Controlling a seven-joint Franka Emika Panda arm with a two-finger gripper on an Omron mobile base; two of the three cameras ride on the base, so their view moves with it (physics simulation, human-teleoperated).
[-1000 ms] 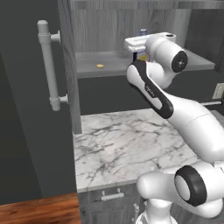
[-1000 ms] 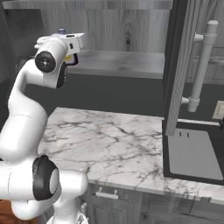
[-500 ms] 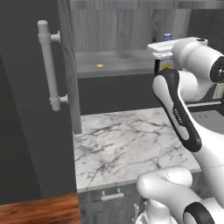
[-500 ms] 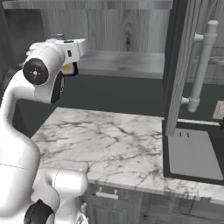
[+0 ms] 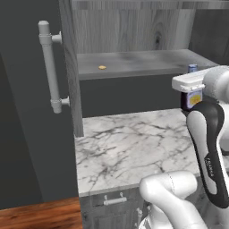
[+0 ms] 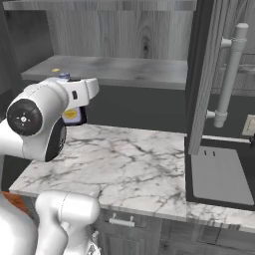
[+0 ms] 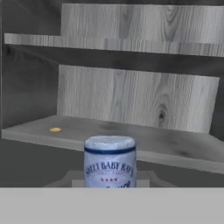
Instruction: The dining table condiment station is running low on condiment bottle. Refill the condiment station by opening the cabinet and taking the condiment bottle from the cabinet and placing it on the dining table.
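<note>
The cabinet stands open, its two grey wood-grain doors swung out to either side: one door carries a long pale bar handle at the left of the left base view, the other door with its own bar handle hangs at the right of the right base view. On the grey shelf inside lies a small yellow object, well apart from the arm, too small to identify. Nothing lies between the hand and the open cabinet front.

The condiment bottle is off the shelf, in the air in front of the cabinet and above the counter, upright, its pale bluish cap just above the white hand and its yellow-orange label showing below it. In the hand view the cap and printed neck band rise from the bottom centre, right where the fingers sit. The gripper is clenched on the bottle, though the fingertips themselves are hidden by the hand.

Below is a white marble counter with grey veins, bare under the bottle. A low drawer unit with a small handle sits beneath its front edge, and brown wood flooring shows at the lower left. A grey sink with a dark rim is set into the counter under the right door.
</note>
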